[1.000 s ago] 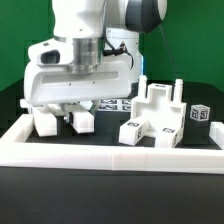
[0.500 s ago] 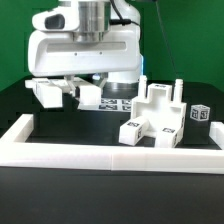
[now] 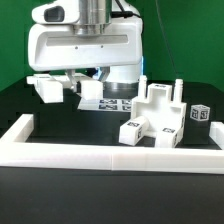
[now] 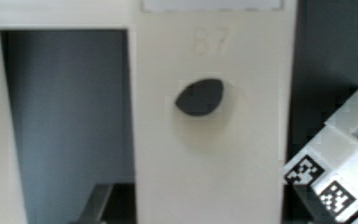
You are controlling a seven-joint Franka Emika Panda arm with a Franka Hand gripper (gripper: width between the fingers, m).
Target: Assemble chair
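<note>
Border rail (image 3: 110, 158) on counter (image 3: 60, 135) enclosed partly built chair (image 3: 155, 118); tagged cube (image 3: 200, 114) sat just beside it, exterior view's right. End effector (image 3: 86, 84) was clamped on white chair part (image 3: 48, 89), off the counter, exterior view's left of the built chair.

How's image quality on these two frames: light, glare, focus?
Exterior view: the light is even with no harsh glare, but the resolution is low. The white chair assembly and the border rail both come out near-uniform white with little surface detail. Wrist view: it sits very close on the white chair part, dim and in soft focus. The tag is cropped and blurred.
</note>
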